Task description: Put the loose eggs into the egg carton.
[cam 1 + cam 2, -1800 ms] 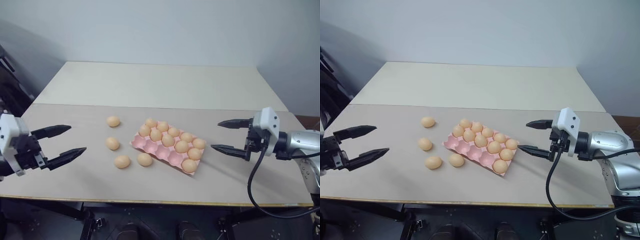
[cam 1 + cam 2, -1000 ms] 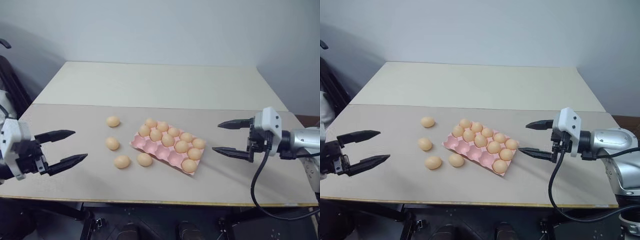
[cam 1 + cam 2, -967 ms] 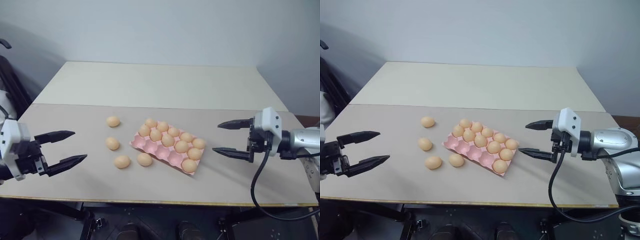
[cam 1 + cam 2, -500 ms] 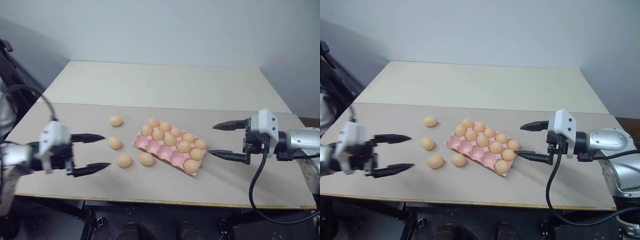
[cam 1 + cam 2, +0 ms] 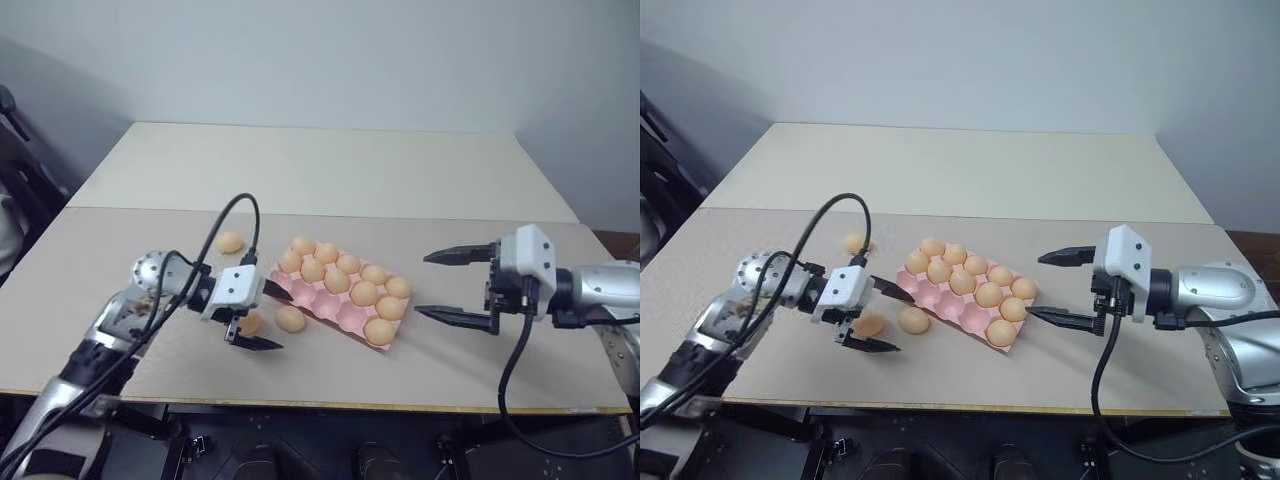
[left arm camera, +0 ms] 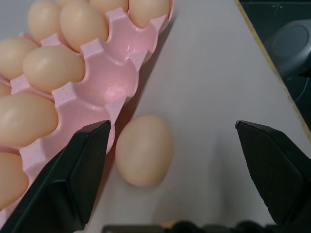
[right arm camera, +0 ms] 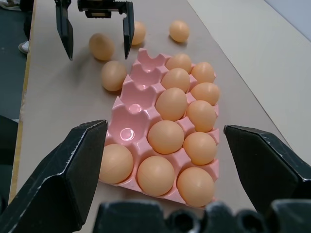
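Left gripper (image 5: pixel 262 318) spread wide, empty, low over table (image 5: pixel 330 180), straddling loose eggs (image 6: pixel 144 149) beside egg carton (image 5: pixel 322 307). Right gripper (image 5: pixel 446 286) also agape, empty, hovering off carton's far end. Carton mid-table, front cups vacant.

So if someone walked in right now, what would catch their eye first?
Probably the pink egg carton in the middle of the table, most of its cups filled with tan eggs and one row bare along its near-left edge. Next, the left gripper, jaws open over the loose eggs beside that edge, while the right gripper hangs open on the carton's other side.
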Controlling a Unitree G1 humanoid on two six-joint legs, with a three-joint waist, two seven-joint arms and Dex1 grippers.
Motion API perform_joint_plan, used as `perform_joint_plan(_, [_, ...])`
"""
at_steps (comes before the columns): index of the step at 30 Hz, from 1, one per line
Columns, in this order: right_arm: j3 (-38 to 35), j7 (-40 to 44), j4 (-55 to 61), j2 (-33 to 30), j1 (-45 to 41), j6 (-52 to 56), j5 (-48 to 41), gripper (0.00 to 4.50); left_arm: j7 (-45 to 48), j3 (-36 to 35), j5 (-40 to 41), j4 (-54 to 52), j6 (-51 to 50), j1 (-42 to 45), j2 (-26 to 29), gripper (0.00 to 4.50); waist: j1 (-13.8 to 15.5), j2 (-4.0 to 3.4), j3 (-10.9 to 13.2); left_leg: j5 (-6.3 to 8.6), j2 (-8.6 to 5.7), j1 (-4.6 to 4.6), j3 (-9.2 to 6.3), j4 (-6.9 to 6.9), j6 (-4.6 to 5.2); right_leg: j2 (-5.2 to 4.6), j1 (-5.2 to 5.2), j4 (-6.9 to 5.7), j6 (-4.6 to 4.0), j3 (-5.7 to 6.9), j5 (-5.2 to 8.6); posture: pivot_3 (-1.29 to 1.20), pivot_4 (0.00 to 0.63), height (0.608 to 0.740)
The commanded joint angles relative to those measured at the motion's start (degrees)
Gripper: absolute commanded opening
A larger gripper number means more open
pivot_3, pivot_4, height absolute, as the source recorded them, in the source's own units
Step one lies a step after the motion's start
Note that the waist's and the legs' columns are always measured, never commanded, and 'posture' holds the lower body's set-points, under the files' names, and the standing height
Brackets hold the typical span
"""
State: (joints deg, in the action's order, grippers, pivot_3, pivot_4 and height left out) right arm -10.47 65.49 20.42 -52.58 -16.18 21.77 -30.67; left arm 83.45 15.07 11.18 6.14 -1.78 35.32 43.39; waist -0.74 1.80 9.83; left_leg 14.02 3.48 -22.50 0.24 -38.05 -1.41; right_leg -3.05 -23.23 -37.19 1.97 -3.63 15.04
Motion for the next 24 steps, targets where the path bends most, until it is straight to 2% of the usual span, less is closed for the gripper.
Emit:
perform_joint_plan(1, [-3.16, -1.02, 2.49, -0.76, 0.95, 0.60, -1.69, 4.50, 1.25, 0.20, -0.90, 1.07, 2.66, 1.96, -0.41, 3.29, 0.03, 0.00, 0.00, 0.00, 0.00, 0.00, 0.00, 0.00, 0.00, 0.00, 0.00, 0.00, 0.00, 0.00, 0.00, 0.00, 0.150, 0.740])
perform_joint_plan(14, [-3.60, -2.75, 3.48, -0.76, 1.81, 0.63, -2.01, 4.50, 0.78, 4.23, -8.43, 5.89, 8.17, 4.93, -3.05, 3.29, 0.05, 0.00, 0.00, 0.00, -0.02, -0.01, -0.01, -0.04, 0.00, -0.01, 0.01, -0.01, 0.02, -0.01, -0.01, 0.00, 0.150, 0.740])
perform_joint_plan(23, [-4.35, -3.47, 4.32, -0.95, 2.10, 1.17, -2.34, 4.50, 0.69, 5.28, -10.59, 7.44, 8.98, 5.61, -4.43, 3.29, -0.02, 0.00, 0.00, 0.00, -0.02, -0.01, -0.01, -0.06, 0.00, -0.01, 0.01, -0.02, 0.02, -0.01, -0.01, 0.00, 0.150, 0.740])
perform_joint_plan(24, [-4.36, -3.57, 4.33, -0.94, 2.05, 1.17, -2.28, 4.50, 0.80, 5.25, -10.62, 7.50, 9.06, 5.60, -4.43, 2.92, -0.01, 0.00, 0.00, 0.00, -0.01, -0.01, -0.02, -0.06, 0.00, -0.01, 0.01, -0.02, 0.03, -0.01, -0.01, 0.00, 0.150, 0.740])
